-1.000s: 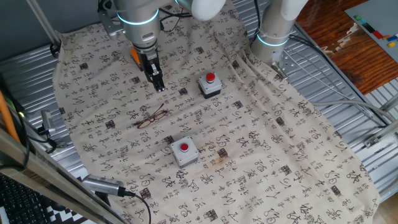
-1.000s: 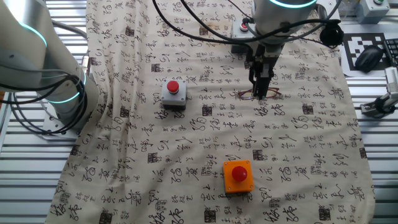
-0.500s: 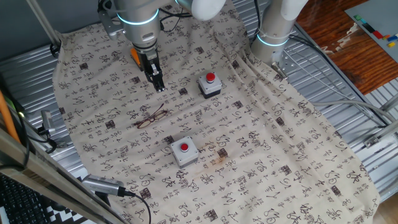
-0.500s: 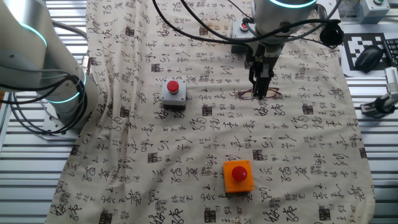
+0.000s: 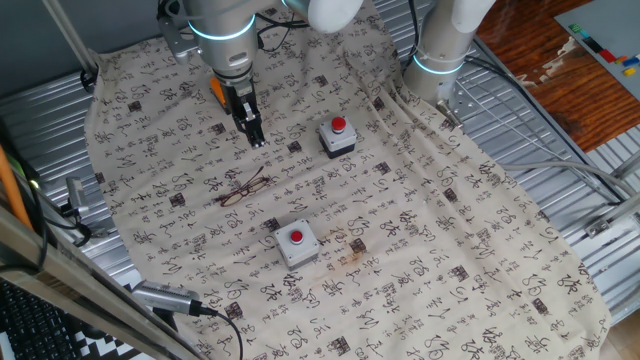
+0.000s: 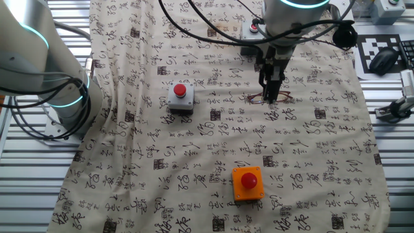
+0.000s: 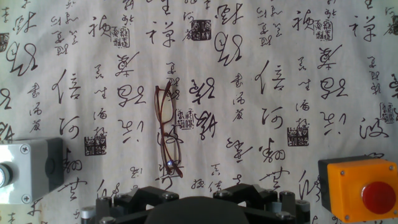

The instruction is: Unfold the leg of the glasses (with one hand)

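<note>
Nothing has moved since the earlier frames: the gripper (image 5: 256, 138) hangs in the same spot above the cloth (image 5: 420, 230), and the glasses (image 5: 243, 188) lie where they lay.

The glasses rest flat on the cloth, legs folded against the frame, between the gripper and the nearer grey button box (image 5: 296, 243) in one fixed view. In the hand view they sit left of centre (image 7: 166, 138), lengthwise away from the camera, so the gripper is not lined up over them. The fingers are holding nothing, though the gap between them is hard to judge at this size.

The risks lie in the thin wire. The folded leg sits tight on the frame, and the printed marks around it make its line hard to pick out; a descent slightly off would press on a lens or the cloth instead. With only one hand, nothing pins the frame, so pushing the leg may just slide or spin the whole pair. The loose cloth could also bunch and carry the glasses along.
</note>
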